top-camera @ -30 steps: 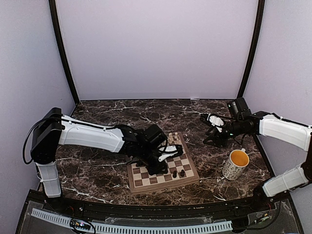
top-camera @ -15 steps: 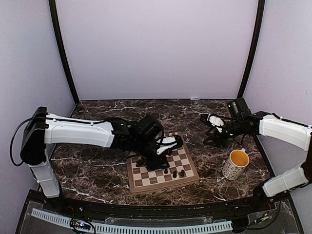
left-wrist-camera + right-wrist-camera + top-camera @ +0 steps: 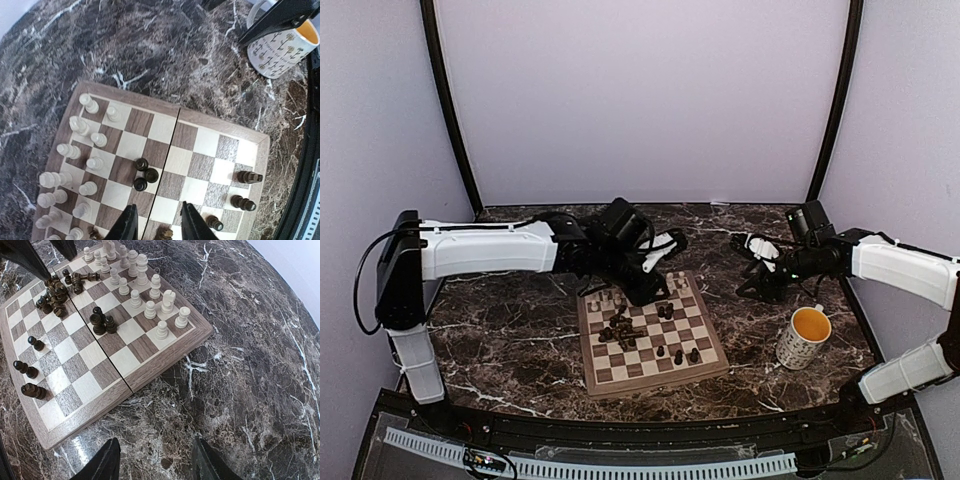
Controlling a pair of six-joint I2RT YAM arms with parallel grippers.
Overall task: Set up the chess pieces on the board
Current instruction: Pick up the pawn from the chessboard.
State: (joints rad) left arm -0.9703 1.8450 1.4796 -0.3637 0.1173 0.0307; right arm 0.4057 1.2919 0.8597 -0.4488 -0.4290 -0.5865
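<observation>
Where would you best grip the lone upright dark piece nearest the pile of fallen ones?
I'd take the dark piece by its narrow neck under the round head, coming straight down from above: it stands upright with free room on every side, well apart from the pile.

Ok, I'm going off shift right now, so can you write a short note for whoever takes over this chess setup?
Left hand: open, empty, raised near the board's far edge.
Right hand: open, empty, over the table off the board's far right corner, near the mug.
Done: pale pieces stand in two rows along one edge.
Left: the dark pieces: a toppled heap at the board's left side, a trio mid-board, three more near the opposite edge.
</observation>
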